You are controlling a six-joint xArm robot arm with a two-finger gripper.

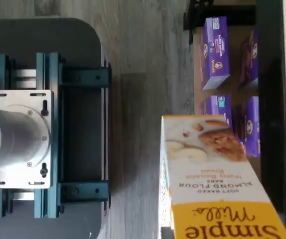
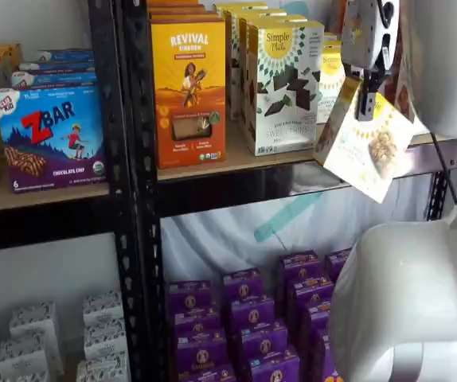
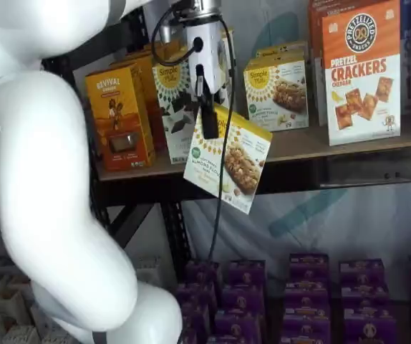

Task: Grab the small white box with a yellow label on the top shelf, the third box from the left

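Observation:
My gripper (image 3: 208, 123) is shut on the small white box (image 3: 228, 159), gripping it at its yellow top edge. The box hangs tilted in the air in front of the top shelf (image 3: 349, 147), clear of the board, with its front picturing a brown crumbly bar. In the other shelf view the gripper (image 2: 367, 102) holds the box (image 2: 365, 147) just in front of the shelf's black beam (image 2: 236, 191). The wrist view shows the box (image 1: 210, 169) close up, with its yellow label and the crumbly bars pictured on it.
On the top shelf stand an orange Revival box (image 2: 187, 87), a taller white box with dark chocolate pieces (image 2: 283, 83), another small white-and-yellow box (image 3: 277, 89) and a white-and-orange crackers box (image 3: 361, 72). Purple boxes (image 2: 244, 318) fill the shelf below. The white arm (image 3: 48, 179) fills the left.

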